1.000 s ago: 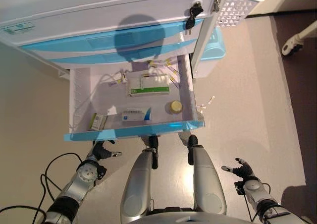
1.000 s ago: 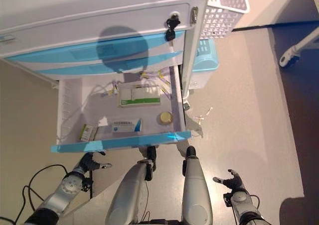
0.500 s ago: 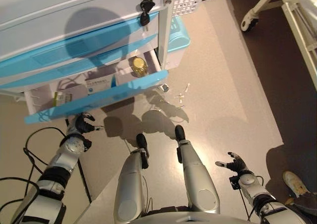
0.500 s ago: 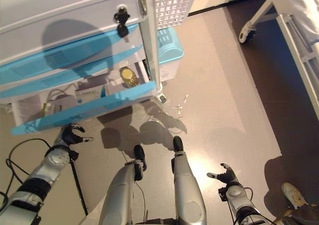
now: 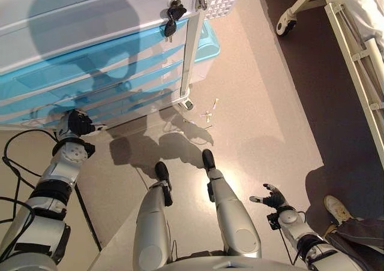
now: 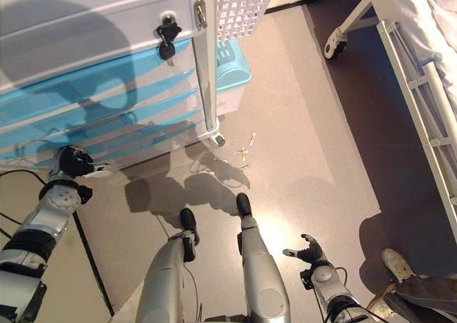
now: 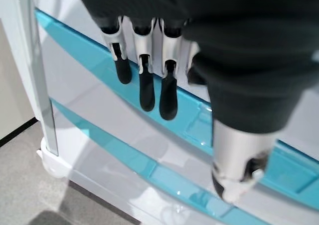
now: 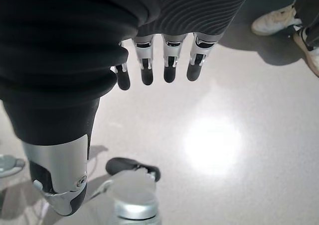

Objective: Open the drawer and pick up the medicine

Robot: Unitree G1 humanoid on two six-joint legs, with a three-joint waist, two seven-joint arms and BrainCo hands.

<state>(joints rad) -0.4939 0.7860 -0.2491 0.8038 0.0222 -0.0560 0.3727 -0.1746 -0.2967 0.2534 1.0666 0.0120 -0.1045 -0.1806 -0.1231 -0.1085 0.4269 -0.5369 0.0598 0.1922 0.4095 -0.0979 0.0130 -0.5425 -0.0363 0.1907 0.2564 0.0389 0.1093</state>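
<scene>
- A white cabinet (image 5: 90,19) with blue drawer fronts (image 5: 96,79), all shut, is seen on a grey floor (image 5: 258,103).
- No medicine is visible.
- The left hand (image 5: 75,124), fingers relaxed, is held at the second-lowest front; the right hand (image 5: 271,196) hangs open over the floor.

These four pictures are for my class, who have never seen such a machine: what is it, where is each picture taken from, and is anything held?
It is a two-legged robot with two arms. Two pictures look down from its head; the other two look along each wrist. The left hand reaches to the blue drawers of a white cabinet, all shut; its fingers are relaxed and hold nothing. The right hand hangs open over the floor. Keys hang in the lock. Small bits of litter lie on the floor. No medicine shows.
</scene>
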